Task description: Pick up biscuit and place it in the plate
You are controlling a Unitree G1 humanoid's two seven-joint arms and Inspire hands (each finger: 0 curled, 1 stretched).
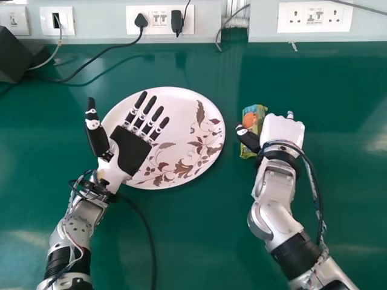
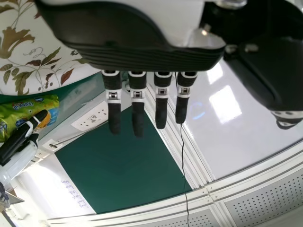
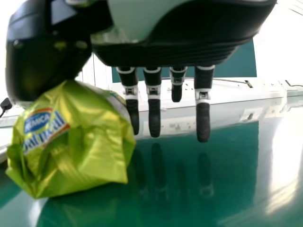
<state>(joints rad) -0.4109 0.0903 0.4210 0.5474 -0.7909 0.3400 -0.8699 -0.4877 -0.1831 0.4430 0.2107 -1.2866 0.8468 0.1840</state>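
plate: one part is covered by the left hand.
biscuit packet: one side is hidden by the right hand.
black box: it is cut by left edge.
handwriting: too small to be read.

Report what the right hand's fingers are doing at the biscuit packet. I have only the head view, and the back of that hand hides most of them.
Observer: The right wrist view shows the four long fingers of the right hand bent down at the knuckles, none of them curled round the biscuit packet.

Operator: Then describe the packet's side that faces that wrist camera.

Observer: It is a creased, shiny yellow-green face with a blue oval label and large blue lettering below it.
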